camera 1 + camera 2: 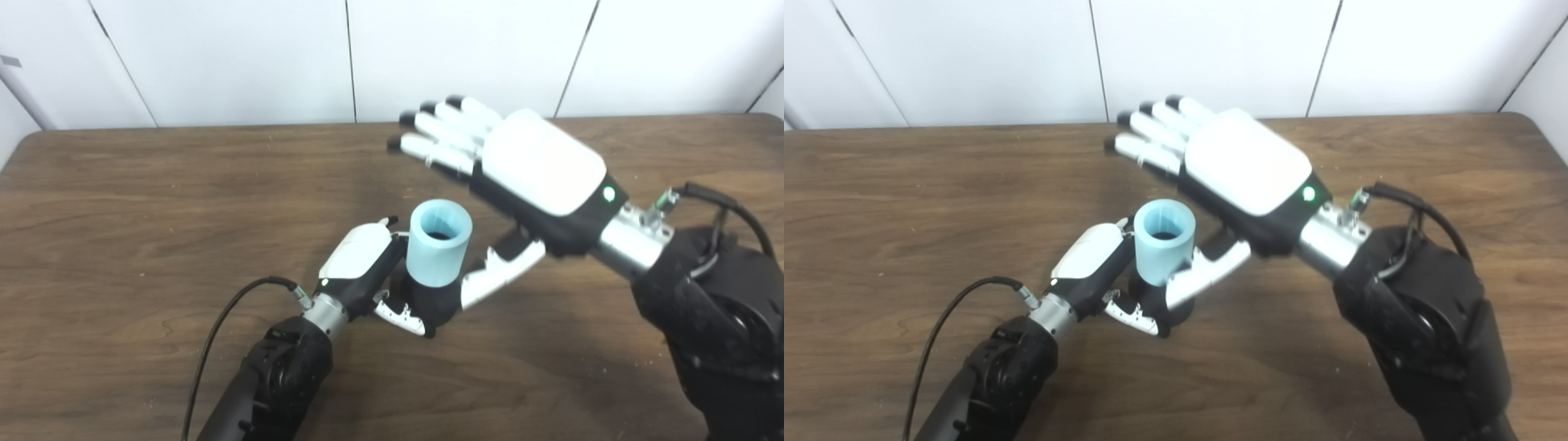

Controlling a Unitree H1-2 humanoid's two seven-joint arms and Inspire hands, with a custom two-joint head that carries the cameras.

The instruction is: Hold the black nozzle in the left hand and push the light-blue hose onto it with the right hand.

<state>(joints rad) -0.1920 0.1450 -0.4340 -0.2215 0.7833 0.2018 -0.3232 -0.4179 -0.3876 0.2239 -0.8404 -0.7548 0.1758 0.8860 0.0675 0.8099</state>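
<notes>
Hose: the light-blue hose [440, 243] stood upright on the black nozzle [429, 303] at mid-tabletop.
Left robot hand [361, 263]: clenched round nozzle.
Right robot hand [539, 171]: released, at two o'clock.
Risk: hose tipping (seating depth unclear).

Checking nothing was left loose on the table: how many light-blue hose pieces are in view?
1. The light-blue hose stands upright on the black nozzle, held by the left hand at the table's middle. The open right hand hovers beside it. No others show.
</notes>
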